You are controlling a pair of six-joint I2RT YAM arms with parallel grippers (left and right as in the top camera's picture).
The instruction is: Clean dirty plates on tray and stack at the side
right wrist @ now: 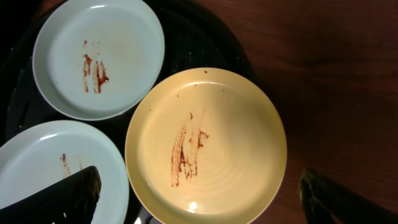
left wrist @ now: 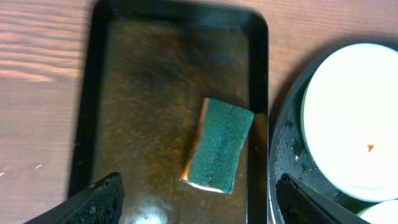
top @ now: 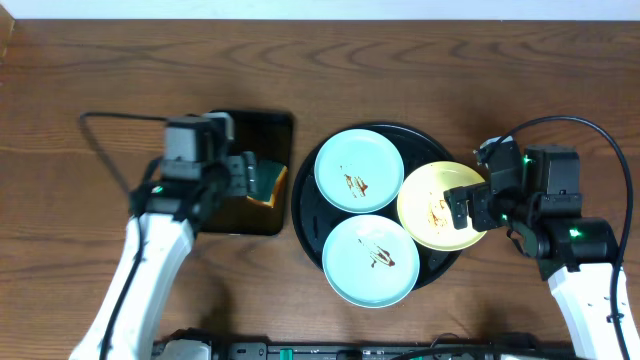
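Hovering left claw (left wrist: 202, 202), spread wide, over sponge (left wrist: 219, 144) lying lengthwise in small tray (left wrist: 149, 93), and poising right claw (right wrist: 205, 196), even wider and empty, above smeared yellow plate (right wrist: 211, 143) resting at right side of round tray (right wrist: 193, 37).

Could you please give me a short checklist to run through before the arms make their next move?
1. Left gripper open, with the green rectangular sponge just ahead of it: ok.
2. Sponge lying loose in the small black rectangular tray: ok.
3. Right gripper open above the pale yellow round plate: ok.
4. Yellow plate and both pale mint-blue round plates on the large round black tray: ok.
5. Plates clean: not ok, brown smears on each.
6. Yellow plate seated flat: cannot tell; it reaches past the tray's rim.
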